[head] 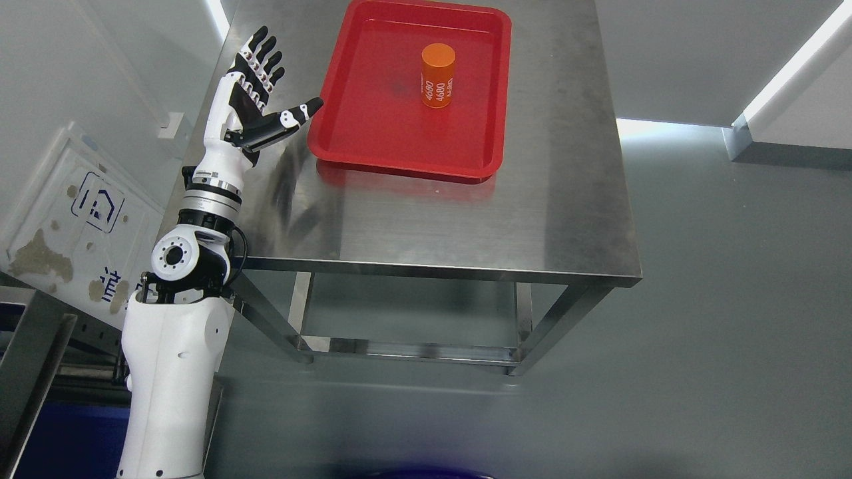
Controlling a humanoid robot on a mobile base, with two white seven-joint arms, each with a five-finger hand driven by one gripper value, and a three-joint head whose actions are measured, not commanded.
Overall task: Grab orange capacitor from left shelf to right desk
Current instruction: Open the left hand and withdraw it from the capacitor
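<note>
An orange cylindrical capacitor [437, 75] with white "4680" print stands upright in a red tray [359, 136] on a steel table [432, 213]. My left hand [266, 93] is raised over the table's left edge, to the left of the tray. Its fingers are spread, the thumb points toward the tray's left rim, and it holds nothing. The hand is well apart from the capacitor. My right arm does not show.
The table stands on steel legs with a lower crossbar [406, 349] over a grey floor. A white board with blue marks [73, 226] leans at the left. Part of a metal shelf frame [33, 359] shows at the lower left.
</note>
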